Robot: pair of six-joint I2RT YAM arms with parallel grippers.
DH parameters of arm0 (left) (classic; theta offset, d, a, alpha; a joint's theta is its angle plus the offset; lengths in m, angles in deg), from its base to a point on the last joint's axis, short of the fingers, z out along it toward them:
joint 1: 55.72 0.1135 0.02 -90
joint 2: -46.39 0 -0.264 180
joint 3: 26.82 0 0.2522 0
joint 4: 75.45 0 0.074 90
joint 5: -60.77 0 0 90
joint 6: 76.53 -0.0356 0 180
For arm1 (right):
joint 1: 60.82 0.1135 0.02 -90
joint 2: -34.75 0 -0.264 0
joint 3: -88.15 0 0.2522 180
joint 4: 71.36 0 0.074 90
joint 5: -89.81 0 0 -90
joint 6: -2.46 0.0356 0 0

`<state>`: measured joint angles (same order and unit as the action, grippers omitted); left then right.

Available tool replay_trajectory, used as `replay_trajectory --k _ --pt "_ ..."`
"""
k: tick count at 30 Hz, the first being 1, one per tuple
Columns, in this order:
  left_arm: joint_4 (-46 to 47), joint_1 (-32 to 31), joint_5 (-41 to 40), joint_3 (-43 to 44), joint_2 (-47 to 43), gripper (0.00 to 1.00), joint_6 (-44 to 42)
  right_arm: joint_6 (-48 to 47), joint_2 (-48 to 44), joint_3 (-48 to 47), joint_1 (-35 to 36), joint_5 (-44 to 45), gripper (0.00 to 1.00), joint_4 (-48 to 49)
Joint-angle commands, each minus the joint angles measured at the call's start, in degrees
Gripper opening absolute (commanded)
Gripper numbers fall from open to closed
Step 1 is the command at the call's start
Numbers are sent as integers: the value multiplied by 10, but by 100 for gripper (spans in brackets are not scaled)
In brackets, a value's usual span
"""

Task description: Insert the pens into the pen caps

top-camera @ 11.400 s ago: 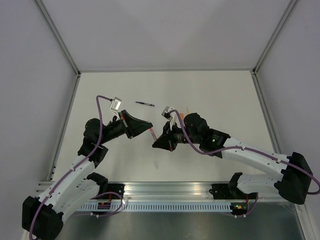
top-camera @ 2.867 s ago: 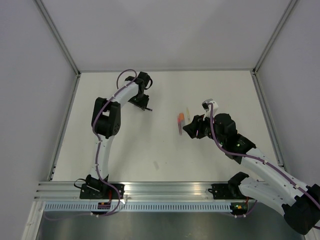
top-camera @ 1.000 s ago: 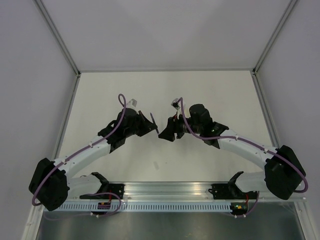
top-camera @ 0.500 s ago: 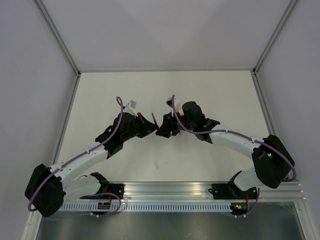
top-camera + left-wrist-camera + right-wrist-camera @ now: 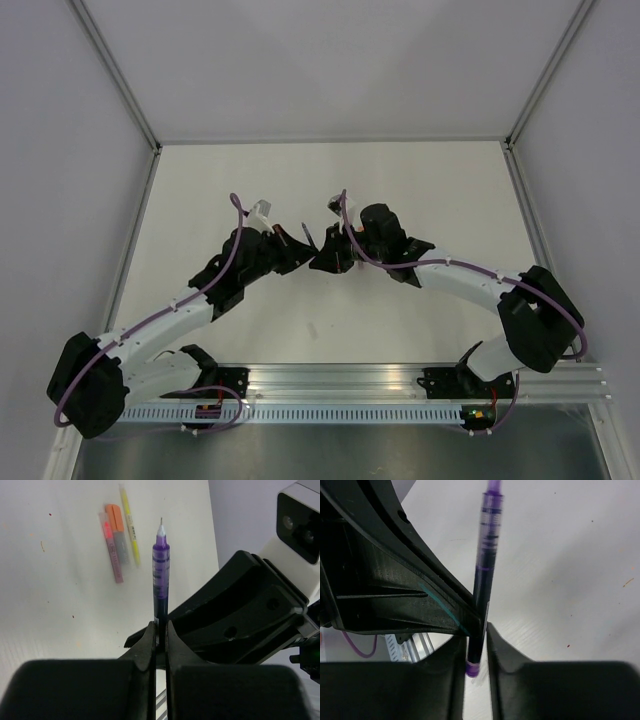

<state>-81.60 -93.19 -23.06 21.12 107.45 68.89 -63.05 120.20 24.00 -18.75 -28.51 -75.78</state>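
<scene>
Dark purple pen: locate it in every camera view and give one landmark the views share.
Top external: the dark purple pen is a thin sliver between the two arms' tips.
Left wrist: the pen stands upright at centre, needle tip upward.
Right wrist: the pen slants from the top edge down into the right claw.
Shared landmark: the left claw, clamped on the pen's dark barrel, appears in all three.

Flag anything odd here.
Both grippers are at one thin dark purple pen: the left gripper clamps it, and the right gripper straddles its rear end. No cap shows in either; the stubby orange-red cap lies on the white table.
</scene>
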Motion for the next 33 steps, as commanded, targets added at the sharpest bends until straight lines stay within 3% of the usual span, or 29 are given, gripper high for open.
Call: replay_trajectory --k 1,3,5,7,8,11,17,19,23,29,33 --pt "35 -3 12 -5 -19 2 -23 10 2 -1 3 -8 16 41" --pt "30 -2 15 -6 -24 2 -27 13 0 3 3 -1 3 42" --pt "19 -3 16 0 -28 3 -42 13 -5 4 3 2 0 38" --pt "1 -2 21 18 -30 30 -68 11 -12 3 3 16 0 26" --pt "-25 -3 21 23 -31 49 -78 11 -15 3 3 23 0 22" --pt "-41 -3 28 32 -41 61 -103 -3 -28 -1 -5 54 0 -14" --pt "-131 -1 31 57 -42 63 -85 -31 -75 14 -60 83 0 -90" --pt "-206 -1 10 62 -28 62 -53 -37 -105 28 -76 92 0 -107" --pt "-236 -21 -16 3 -14 66 -8 -45 -150 62 -89 100 0 -114" --pt "-283 -107 -98 -51 -2 60 34 -38 -188 81 -90 105 0 -100" --pt "-313 -189 -143 -75 -13 59 156 -35 -198 89 -90 99 0 -99"
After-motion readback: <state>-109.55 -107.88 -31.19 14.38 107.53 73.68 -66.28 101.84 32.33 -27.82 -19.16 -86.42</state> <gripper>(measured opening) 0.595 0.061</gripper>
